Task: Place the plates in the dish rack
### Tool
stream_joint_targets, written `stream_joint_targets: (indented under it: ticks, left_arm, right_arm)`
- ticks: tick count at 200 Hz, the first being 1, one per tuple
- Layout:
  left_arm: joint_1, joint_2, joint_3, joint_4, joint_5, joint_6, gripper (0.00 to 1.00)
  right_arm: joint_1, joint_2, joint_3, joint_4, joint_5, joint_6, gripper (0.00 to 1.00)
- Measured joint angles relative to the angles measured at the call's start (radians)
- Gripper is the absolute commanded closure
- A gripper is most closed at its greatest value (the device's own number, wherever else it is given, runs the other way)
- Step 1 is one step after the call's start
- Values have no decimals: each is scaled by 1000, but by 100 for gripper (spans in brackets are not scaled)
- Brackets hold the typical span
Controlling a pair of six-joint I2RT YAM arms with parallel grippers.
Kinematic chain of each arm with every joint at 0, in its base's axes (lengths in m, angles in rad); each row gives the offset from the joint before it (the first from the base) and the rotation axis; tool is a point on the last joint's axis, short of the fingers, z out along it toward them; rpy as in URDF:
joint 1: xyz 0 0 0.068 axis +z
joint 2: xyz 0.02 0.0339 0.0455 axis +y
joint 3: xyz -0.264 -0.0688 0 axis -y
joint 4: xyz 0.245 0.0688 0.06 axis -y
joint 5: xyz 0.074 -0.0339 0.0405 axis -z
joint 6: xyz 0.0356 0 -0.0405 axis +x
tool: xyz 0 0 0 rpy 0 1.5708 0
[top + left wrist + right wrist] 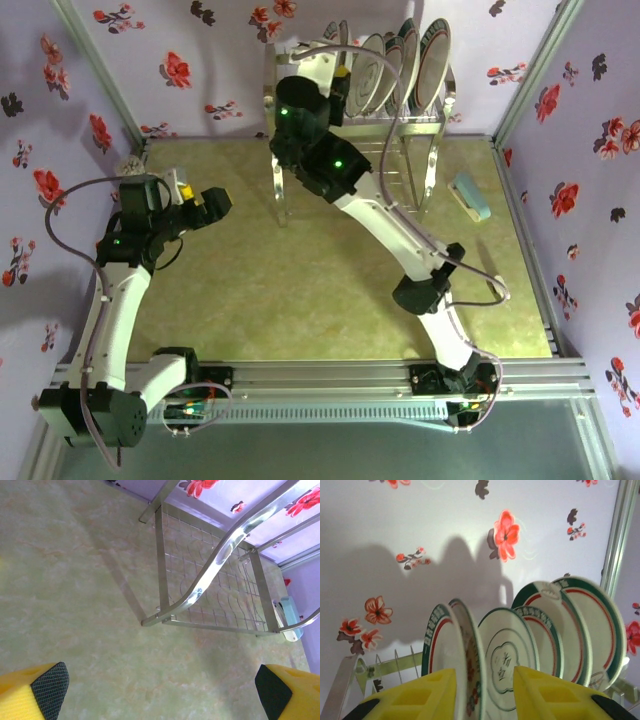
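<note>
All 6 plates stand on edge in the dish rack at the far edge of the worktop, faces side by side. The red-patterned plate, 2nd from the left, has its rim between the right tool's yellow fingers. These stand partly apart with a gap on one side, so I judge there is no grip. Any retreat must follow that plate's plane. The left tool hangs wide open and empty near the left edge, well apart.
</note>
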Motion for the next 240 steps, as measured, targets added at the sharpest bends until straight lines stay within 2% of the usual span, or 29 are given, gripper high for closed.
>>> stream_joint_targets:
  ticks: [35,74,114,170,240]
  left_arm:
    - [0,0,29,-23,-1,8,0]
    - [0,0,58,-39,-1,15,0]
    - [0,10,87,-71,-13,36,0]
    - [2,29,104,-68,-21,37,0]
    - [2,30,103,-32,-27,80,0]
  right_arm:
    - [0,-178,-152,-4,-10,1,55]
    - [-23,-389,-388,-7,-26,59,28]
    - [-91,-555,-615,-65,-32,174,1]
    - [-171,-787,-947,-130,-35,333,1]
    - [-267,-949,-1176,-283,-111,463,1]
